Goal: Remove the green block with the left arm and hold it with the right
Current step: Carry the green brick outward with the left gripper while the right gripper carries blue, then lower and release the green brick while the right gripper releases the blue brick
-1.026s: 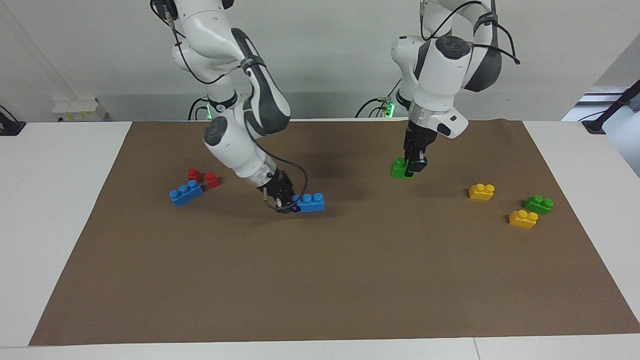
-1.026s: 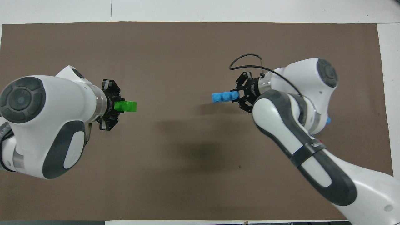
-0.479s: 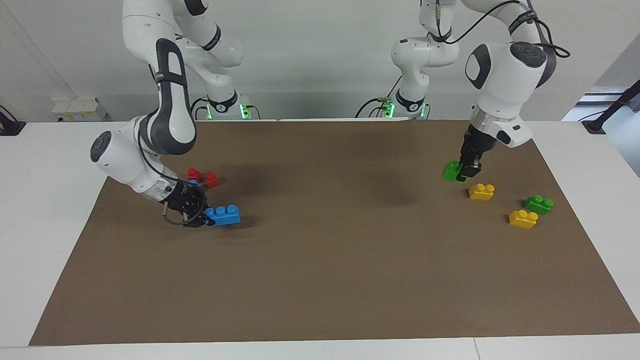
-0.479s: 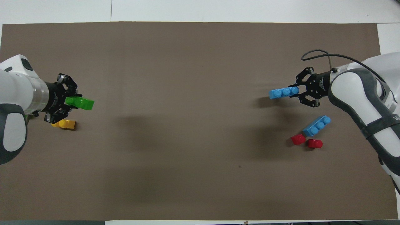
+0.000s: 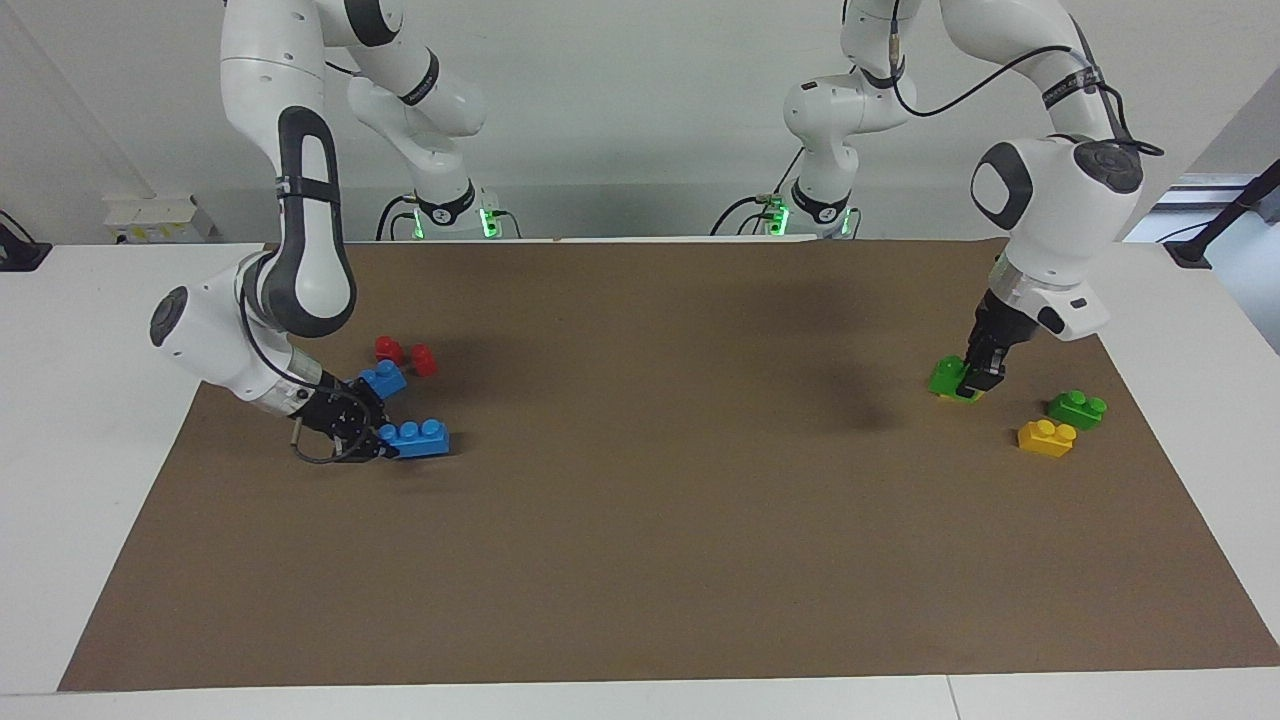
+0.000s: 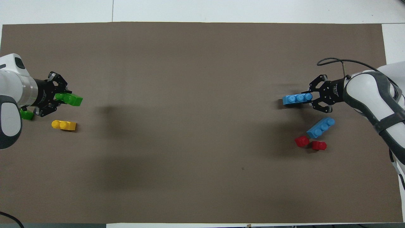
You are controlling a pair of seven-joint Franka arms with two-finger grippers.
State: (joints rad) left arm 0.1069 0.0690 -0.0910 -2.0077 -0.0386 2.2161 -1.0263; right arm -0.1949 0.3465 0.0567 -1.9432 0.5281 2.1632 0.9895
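While its fingers pinch one end of the green block, the left gripper hangs well above the mat at the left arm's end of the table, the block sticking out sideways from the tips and sitting right over a yellow brick whose edge peeks out beneath it; the two do not touch. Just beside them lie a second green brick and another yellow brick, close together on the mat. At the right arm's end, the right gripper is clamped on the end of a blue three-stud brick, held level at or just above the mat. Near it, closer to the robots, a second blue brick lies partly hidden by the gripper, with two small red pieces beside it. From overhead, both held bricks point toward the middle of the mat, well apart from each other.
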